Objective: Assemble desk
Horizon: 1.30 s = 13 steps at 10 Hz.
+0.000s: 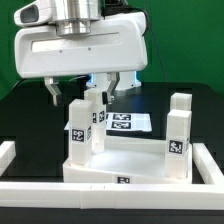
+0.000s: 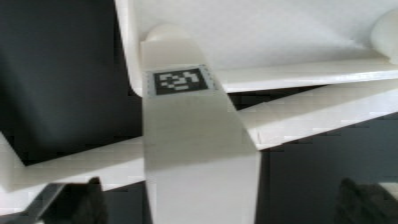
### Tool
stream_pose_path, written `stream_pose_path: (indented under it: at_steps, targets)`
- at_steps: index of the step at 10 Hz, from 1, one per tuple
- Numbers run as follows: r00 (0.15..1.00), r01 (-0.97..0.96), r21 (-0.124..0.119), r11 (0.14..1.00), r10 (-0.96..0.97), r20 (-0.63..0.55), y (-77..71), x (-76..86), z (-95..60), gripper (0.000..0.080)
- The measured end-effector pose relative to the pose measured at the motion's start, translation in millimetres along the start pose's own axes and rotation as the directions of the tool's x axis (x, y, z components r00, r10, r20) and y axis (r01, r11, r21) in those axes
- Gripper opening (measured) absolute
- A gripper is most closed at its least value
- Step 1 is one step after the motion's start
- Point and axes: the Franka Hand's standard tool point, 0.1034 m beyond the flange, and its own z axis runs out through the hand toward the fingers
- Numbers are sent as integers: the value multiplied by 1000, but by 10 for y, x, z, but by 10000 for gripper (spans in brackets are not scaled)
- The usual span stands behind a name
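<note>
The desk top (image 1: 120, 176) lies at the front of the black table, a white tray with a raised rim. White block legs with tags stand upright on it: two at the exterior view's left (image 1: 78, 128) (image 1: 97, 108) and two at its right (image 1: 180, 128). My gripper (image 1: 84, 94) hangs open just above the two left legs. In the wrist view a tagged leg (image 2: 187, 110) runs between my open gripper (image 2: 217, 208), whose dark fingertips (image 2: 71, 205) stand apart from the leg on either side. The desk top (image 2: 294, 40) shows behind the leg.
The marker board (image 1: 128, 122) lies flat behind the desk top. White border rails run along the table at the exterior view's left (image 1: 8, 160), right (image 1: 214, 165) and front (image 1: 110, 208). A green backdrop stands behind the arm.
</note>
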Motion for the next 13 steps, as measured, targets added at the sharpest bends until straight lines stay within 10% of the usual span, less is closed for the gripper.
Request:
stream_pose_path:
  at_steps: [9, 11, 13]
  targets:
    - [984, -27, 9, 1000, 25, 176, 118, -48, 194, 626]
    - [984, -28, 9, 1000, 26, 176, 121, -49, 195, 290]
    - [984, -28, 9, 1000, 26, 176, 120, -49, 195, 289]
